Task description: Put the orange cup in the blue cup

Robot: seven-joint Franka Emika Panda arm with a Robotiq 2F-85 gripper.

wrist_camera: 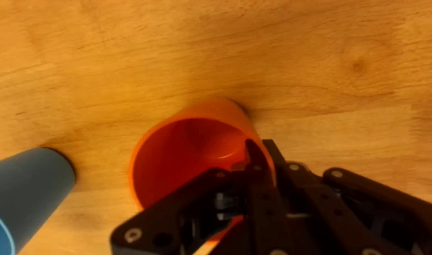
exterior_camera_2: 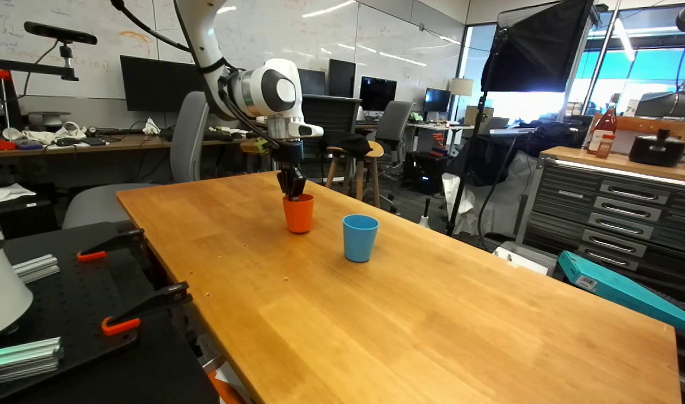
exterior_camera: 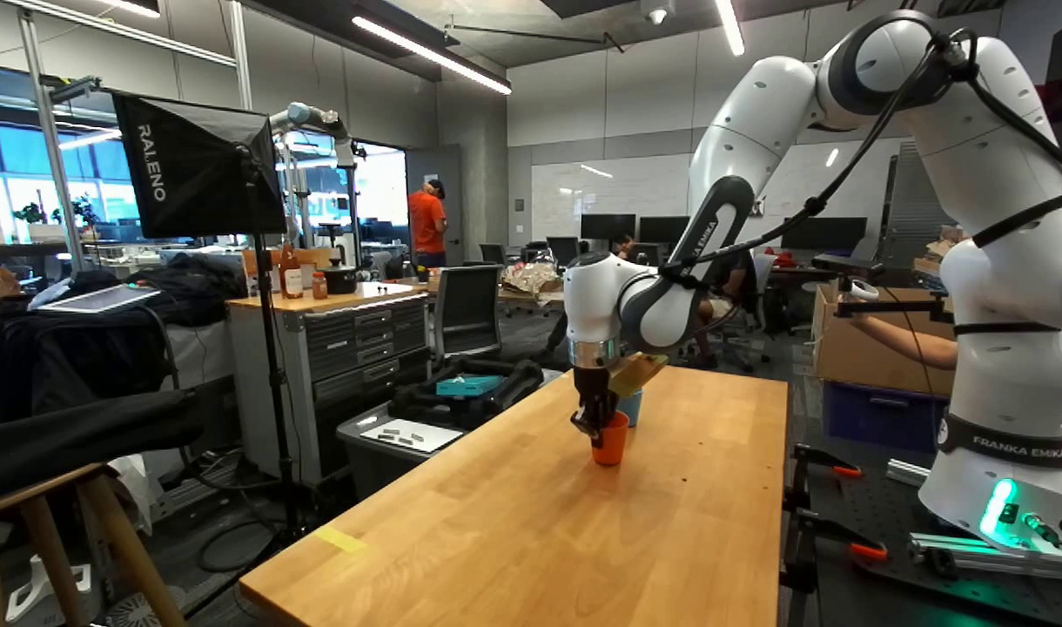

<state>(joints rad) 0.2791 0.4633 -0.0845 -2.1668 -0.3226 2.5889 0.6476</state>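
Around the wooden table (exterior_camera: 566,522), you are seeing that long ceiling lights (exterior_camera: 432,54) are shining, a whiteboard (exterior_camera: 614,193) is covering part of the pale wall (exterior_camera: 566,104), bright windows (exterior_camera_2: 654,66) are glowing, and a drawer cabinet (exterior_camera: 344,359) and chairs (exterior_camera_2: 188,140) are standing on the dark floor (exterior_camera: 527,333).

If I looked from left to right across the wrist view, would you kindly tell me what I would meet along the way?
The blue cup → the orange cup → a dark wood knot. The tool is left out, as it overlaps the orange cup.
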